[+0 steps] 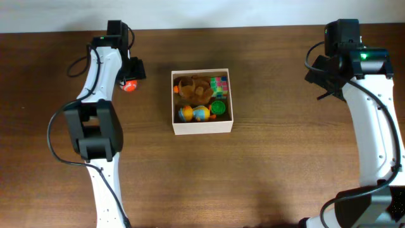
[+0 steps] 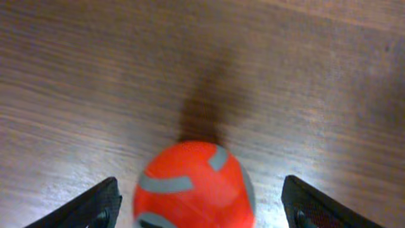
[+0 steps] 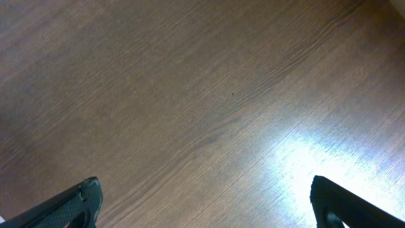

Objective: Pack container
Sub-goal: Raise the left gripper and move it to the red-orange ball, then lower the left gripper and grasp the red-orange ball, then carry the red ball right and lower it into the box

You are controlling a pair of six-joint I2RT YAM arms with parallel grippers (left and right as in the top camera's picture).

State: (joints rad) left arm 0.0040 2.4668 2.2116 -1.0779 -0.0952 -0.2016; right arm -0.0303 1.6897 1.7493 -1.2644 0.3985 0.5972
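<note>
The container (image 1: 202, 127), a shallow white-walled square box, sits mid-table and holds several small toys: a brown figure (image 1: 193, 89), a multicoloured cube (image 1: 219, 84), a green round piece (image 1: 218, 107) and a yellow-and-blue toy (image 1: 194, 113). A red ball with grey stripes (image 1: 129, 85) lies on the table to the box's left. My left gripper (image 2: 199, 183) is open and straddles this ball (image 2: 193, 190), with a gap showing on each side. At the far right my right gripper (image 3: 204, 182) is open over bare wood, nothing between its fingers.
The table is dark brown wood (image 1: 272, 158). Its back edge meets a pale wall along the top of the overhead view. The left arm's body (image 1: 95, 130) stretches along the left side, and the right arm (image 1: 373, 126) along the right side.
</note>
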